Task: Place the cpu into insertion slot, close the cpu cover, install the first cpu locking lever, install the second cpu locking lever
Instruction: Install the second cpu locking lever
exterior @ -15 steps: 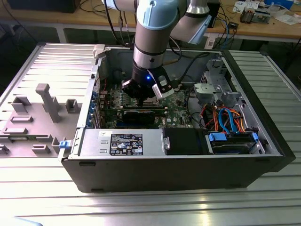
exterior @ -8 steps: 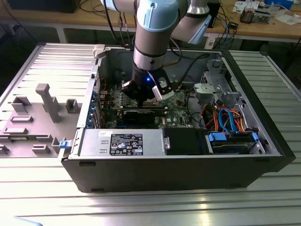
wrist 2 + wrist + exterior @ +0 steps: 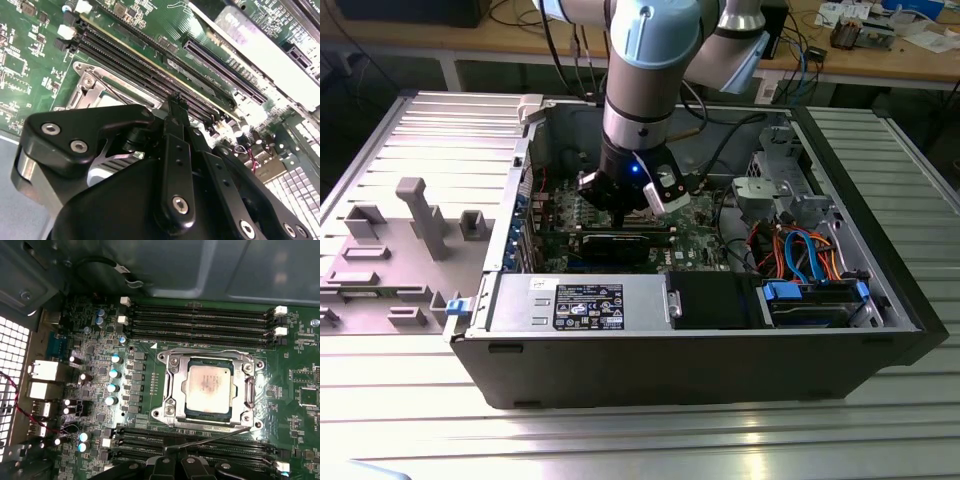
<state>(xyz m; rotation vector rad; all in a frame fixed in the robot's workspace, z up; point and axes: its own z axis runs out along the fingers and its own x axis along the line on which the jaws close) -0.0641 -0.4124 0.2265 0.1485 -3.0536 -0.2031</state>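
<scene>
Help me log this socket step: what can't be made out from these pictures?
Exterior view: the gripper and arm hide the cpu.
Second wrist view: the gripper's body covers most of the cpu cover.
First wrist view: the loose locking lever runs under the gripper, which the picture edge cuts off; contact cannot be told.

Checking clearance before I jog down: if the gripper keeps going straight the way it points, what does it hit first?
Probably the lever wire lying over the memory slots beside the cpu cover; the gripper sits right above it. Depth is unclear.
</scene>
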